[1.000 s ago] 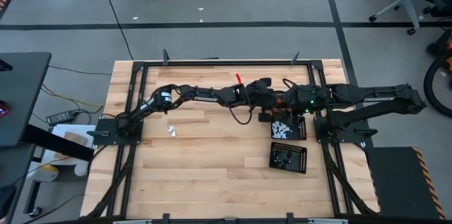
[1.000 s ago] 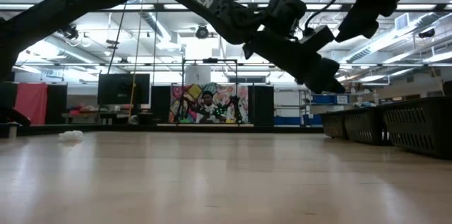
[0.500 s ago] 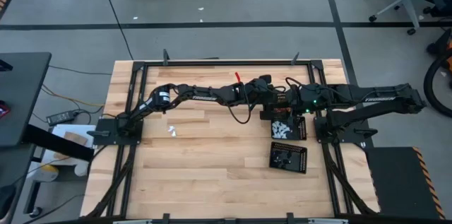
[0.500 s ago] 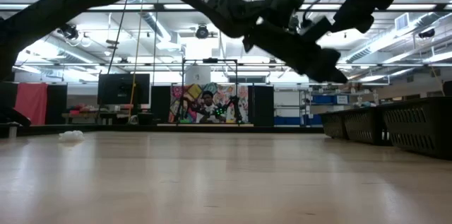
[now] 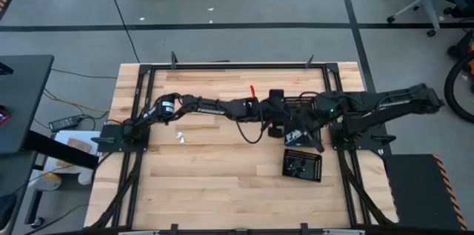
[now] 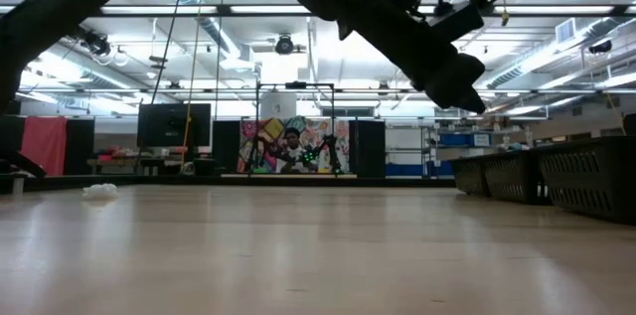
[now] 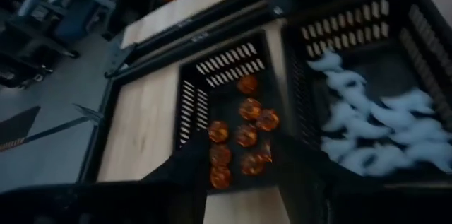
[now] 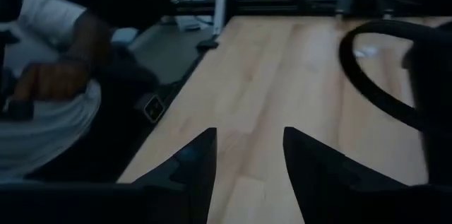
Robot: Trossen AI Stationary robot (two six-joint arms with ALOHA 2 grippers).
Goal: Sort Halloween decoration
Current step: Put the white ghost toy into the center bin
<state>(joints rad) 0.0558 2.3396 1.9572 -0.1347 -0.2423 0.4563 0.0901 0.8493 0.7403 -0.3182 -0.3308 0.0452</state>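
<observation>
Both arms met at centre right of the high view

The left claw [image 7: 240, 174] and right claw [image 8: 248, 157] were each held agape.

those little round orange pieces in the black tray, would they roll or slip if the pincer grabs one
The small round orange pieces look ball-like, so they could roll rather than just slide. They sit bunched, some touching, so neighbours would likely get nudged. Each is narrower than the left pincer's open gap, so probably light.

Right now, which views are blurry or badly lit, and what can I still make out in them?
Left wrist view: dim and motion-smeared, yet the orange pieces and white pieces still read in separate trays. Right wrist view: soft and dark at the edges; bare table and a person's hand show. Low view: the arms are backlit silhouettes against bright ceiling lights. High view: evenly lit, but the pieces are tiny.
</observation>
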